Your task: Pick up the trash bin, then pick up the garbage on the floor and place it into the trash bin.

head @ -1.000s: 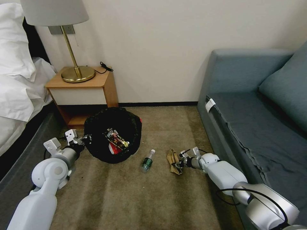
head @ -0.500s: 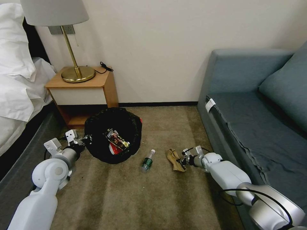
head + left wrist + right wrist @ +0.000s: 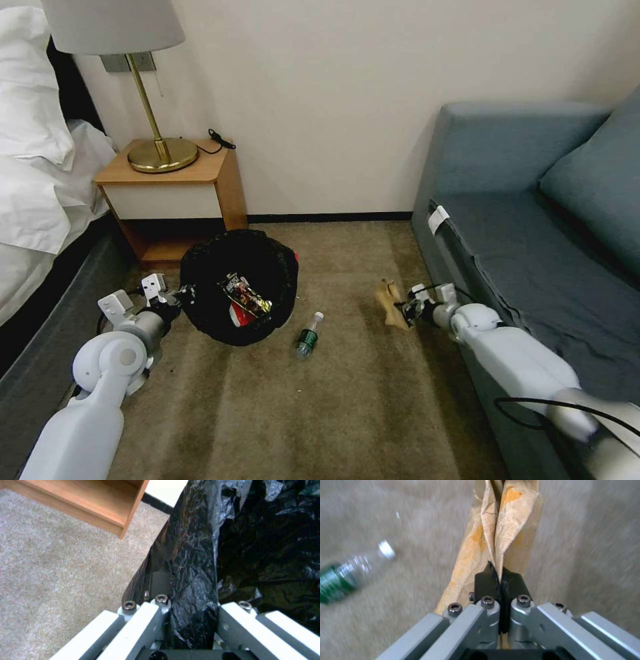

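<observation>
1. Fingers of the right gripper (image 3: 500, 580) are pinched tight on a tan crumpled scrap (image 3: 496, 530), black pads meeting on a fold near its lower edge; the rest of the scrap stands free beyond the tips, clear of the carpet (image 3: 347, 413) in the head view.
2. Grip is thin, on one crease only, so I judge a slow, steady carry best; a jerk could let the scrap slide out.
3. Fingers of the left gripper (image 3: 191, 620) are clamped on the rim of the trash bin (image 3: 240, 287), the black liner bunched between them. The bin sits tilted with its mouth toward the robot, in front of the nightstand (image 3: 170, 187).
4. Inside the bin lie a dark printed wrapper (image 3: 245, 293) and a red-white packet (image 3: 237, 313).
5. The scrap hangs near the sofa (image 3: 533, 267), well apart from the bin, with the green bottle (image 3: 308, 337) on the floor between them.
6. The carry should pass above the bottle, not nudge it, and release only once the scrap is over the black opening.
7. Holding the bin steady, mouth up enough, would keep its contents from spilling.
</observation>
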